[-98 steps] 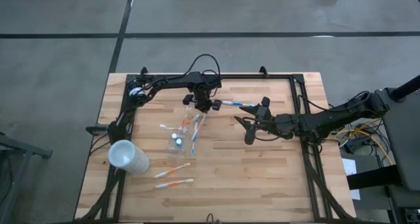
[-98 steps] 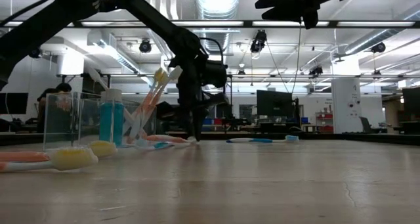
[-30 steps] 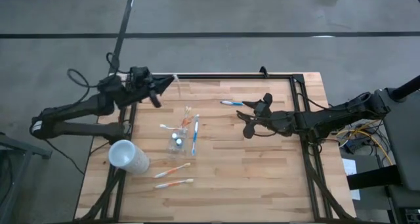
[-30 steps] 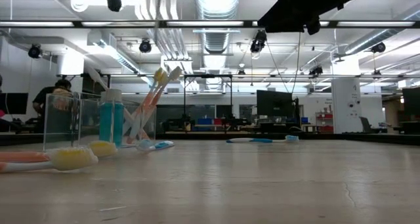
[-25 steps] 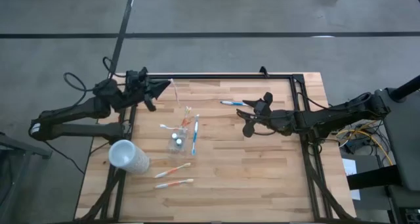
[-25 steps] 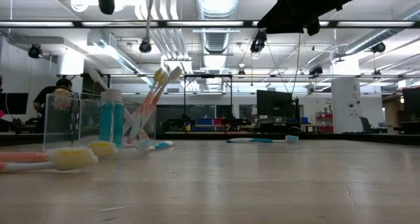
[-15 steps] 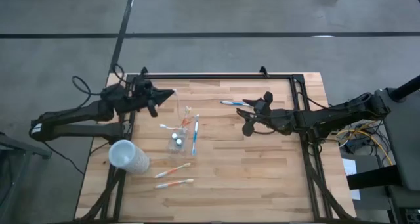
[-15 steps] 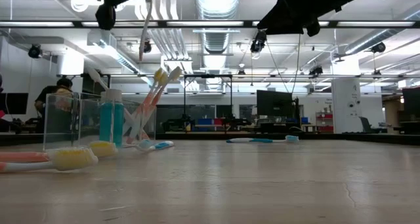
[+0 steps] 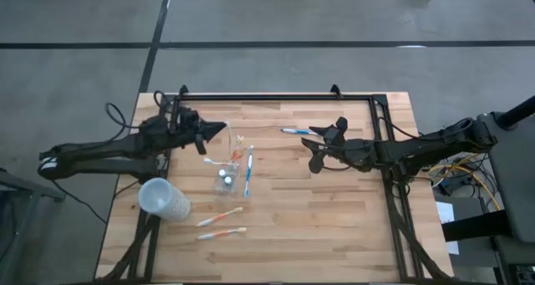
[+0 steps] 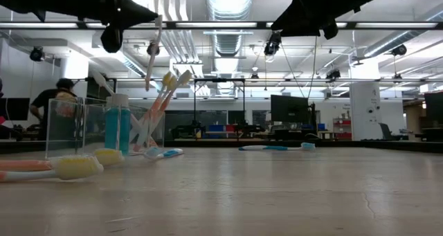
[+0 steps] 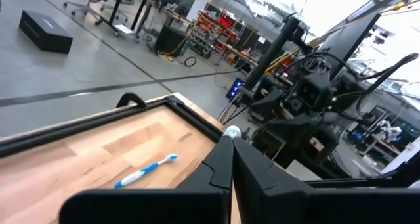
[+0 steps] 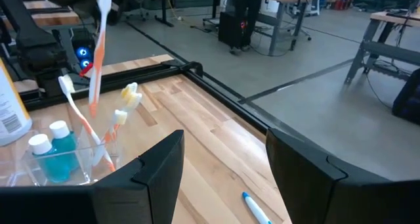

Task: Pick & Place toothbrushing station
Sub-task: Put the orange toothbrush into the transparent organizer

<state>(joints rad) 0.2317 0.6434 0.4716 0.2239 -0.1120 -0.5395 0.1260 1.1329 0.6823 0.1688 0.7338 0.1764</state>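
Note:
A clear tumbler (image 9: 235, 165) stands mid-table. It holds two small bottles of blue liquid and several white-orange toothbrushes (image 10: 168, 88) that lean out of it. A white-blue brush (image 9: 247, 178) lies beside it. My left gripper (image 9: 222, 129) is shut on one more white-orange toothbrush (image 10: 150, 56), which hangs just above the tumbler's far left side. Another white-blue toothbrush (image 9: 294, 131) lies at the far side of the table. Close to that brush my right gripper (image 9: 319, 149) hovers open and holds nothing. Two white-orange brushes (image 9: 220, 224) lie near the front. My left gripper pinches the upper end (image 10: 157, 23) of the white-orange toothbrush between its two fingers. The fingers lie level, come from the table's left and cross the brush. The brush hangs below them, slightly tilted and clear of the table; its lower end (image 12: 93, 104) is over the tumbler.
A larger frosted whitish cup (image 9: 163, 199) stands upright at the front left. A black frame (image 9: 276, 97) runs along the table's far edge and both sides. Bare wood fills the middle and right front of the table.
My left gripper has come down and moved toward the table's right and near side, up to the tumbler. It has stayed shut on the toothbrush, which now hangs lower, just over the brushes in the tumbler. My right gripper has kept still.

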